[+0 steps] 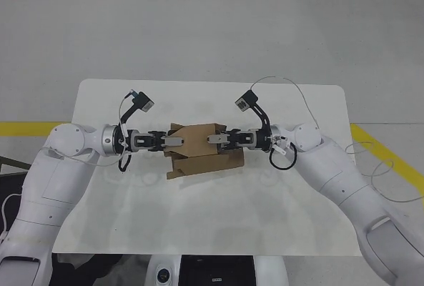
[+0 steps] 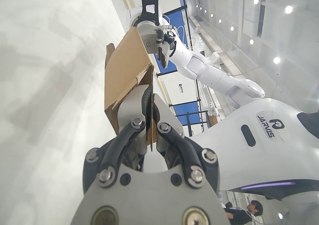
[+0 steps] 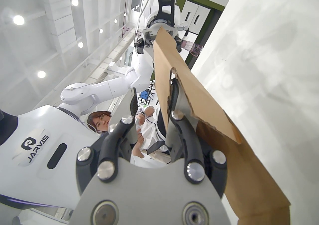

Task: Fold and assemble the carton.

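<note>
Carton (image 1: 201,163) judgement: light, stiff across its panels, hinges easily at the creases, and tears or crushes if squeezed hard. It likely slides if pushed from one side only. Best hold is a flap edge near a crease, not mid-panel.

Looks: plain brown corrugated board, half erected, flaps loose, edges a bit ragged. It's at the middle of the table (image 1: 304,214), between both arms.

Left gripper (image 2: 148,97) is clamped on a flap edge. Right gripper (image 3: 154,89) has its fingers spread, one lying against a flap, nothing pinched.
</note>
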You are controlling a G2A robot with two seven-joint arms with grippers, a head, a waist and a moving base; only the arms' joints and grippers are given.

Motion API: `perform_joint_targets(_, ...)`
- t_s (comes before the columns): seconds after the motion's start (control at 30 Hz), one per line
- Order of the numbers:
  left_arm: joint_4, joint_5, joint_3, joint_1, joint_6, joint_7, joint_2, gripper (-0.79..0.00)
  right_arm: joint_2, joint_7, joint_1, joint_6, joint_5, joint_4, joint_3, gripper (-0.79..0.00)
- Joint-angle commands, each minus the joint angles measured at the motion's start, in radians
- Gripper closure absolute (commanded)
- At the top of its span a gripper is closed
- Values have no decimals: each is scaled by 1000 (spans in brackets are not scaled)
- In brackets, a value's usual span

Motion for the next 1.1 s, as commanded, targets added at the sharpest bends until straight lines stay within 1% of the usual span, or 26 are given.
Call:
perform_joint_targets(0.0,-1,2,3,-1,0,0,0,0,-2,2,0,2,-4,-2,0,-249)
perform_joint_targets(0.17,-1,4,7,-3,-2,1,-1,0,-11,1,2,1,-18,-2,-3,-228)
perform_joint_targets(0.23,-1,4,8,-3,-2,1,-1,0,-14,-1,4,-1,-23,1,-5,-191)
perform_joint_targets(0.3,-1,3,8,-3,-1,1,-1,0,-17,-3,5,-3,-28,3,-5,-148)
perform_joint_targets(0.4,-2,3,8,-3,1,-1,-1,0,-20,-7,6,-6,-36,6,-7,0)
perform_joint_targets(0.57,-4,2,9,-1,1,-1,0,0,-23,-8,7,-8,-46,8,-10,0)
perform_joint_targets(0.6,-5,2,8,0,1,-1,0,-40,-23,-9,8,-9,-50,9,-12,0)
perform_joint_targets(0.63,-5,0,7,0,2,0,0,-111,-24,-11,8,-11,-53,10,-12,0)
perform_joint_targets(0.73,-6,-5,1,1,4,3,1,-613,-25,-16,10,-16,-61,15,-15,0)
perform_joint_targets(0.77,-8,-9,-2,1,7,3,2,-717,-25,-18,11,-18,-66,17,-16,0)
perform_joint_targets(0.8,-11,-14,-4,2,9,2,2,-785,-25,-20,12,-20,-71,20,-18,0)
perform_joint_targets(1.07,-28,-89,-16,16,48,-15,3,-785,-31,-44,20,-44,-96,46,-37,0)
